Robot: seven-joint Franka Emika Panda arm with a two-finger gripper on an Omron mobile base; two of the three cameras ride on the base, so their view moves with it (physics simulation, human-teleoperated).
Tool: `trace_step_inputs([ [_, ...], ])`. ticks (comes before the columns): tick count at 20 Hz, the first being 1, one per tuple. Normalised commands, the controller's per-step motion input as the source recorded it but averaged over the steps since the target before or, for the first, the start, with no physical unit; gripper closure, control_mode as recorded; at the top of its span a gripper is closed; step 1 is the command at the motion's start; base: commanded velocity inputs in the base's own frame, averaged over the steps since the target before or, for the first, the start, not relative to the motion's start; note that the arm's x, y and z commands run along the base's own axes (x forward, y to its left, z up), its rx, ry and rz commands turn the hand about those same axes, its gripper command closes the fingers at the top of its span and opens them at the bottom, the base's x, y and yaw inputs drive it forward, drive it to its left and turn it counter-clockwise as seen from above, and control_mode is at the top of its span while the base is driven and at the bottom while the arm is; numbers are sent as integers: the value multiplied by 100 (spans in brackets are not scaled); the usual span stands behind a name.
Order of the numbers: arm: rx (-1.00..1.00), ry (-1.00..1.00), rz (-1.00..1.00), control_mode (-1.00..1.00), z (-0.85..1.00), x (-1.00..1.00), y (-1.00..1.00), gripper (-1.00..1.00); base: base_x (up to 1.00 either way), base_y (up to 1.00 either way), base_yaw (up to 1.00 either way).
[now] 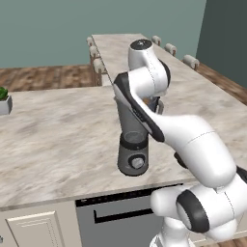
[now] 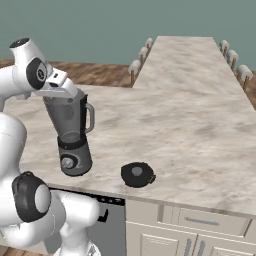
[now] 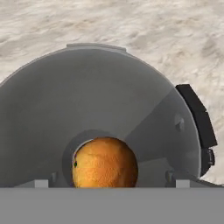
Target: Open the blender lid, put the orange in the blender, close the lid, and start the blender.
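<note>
The orange (image 3: 105,162) sits low center in the hand view, down inside the open blender (image 2: 72,134), so the gripper looks released above the jar, while the lid (image 2: 137,174) waits on the counter (image 2: 190,130) at lower middle.

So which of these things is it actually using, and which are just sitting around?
In use:
- blender, jar open
- orange, down inside the jar
- blender lid, lying on the counter beside it

Just sitting around:
- potted plant
- stools along the far counter
</note>
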Motion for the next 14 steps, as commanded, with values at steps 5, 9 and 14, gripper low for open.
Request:
trace_step_inputs([
  [5,0,-8,0,-100,12,-19,-8,-100,0,0,0],
  [9,0,-10,0,-100,52,-33,-28,-100,0,0,0],
  [14,0,-7,0,-100,60,-47,-62,-100,0,0,0],
])
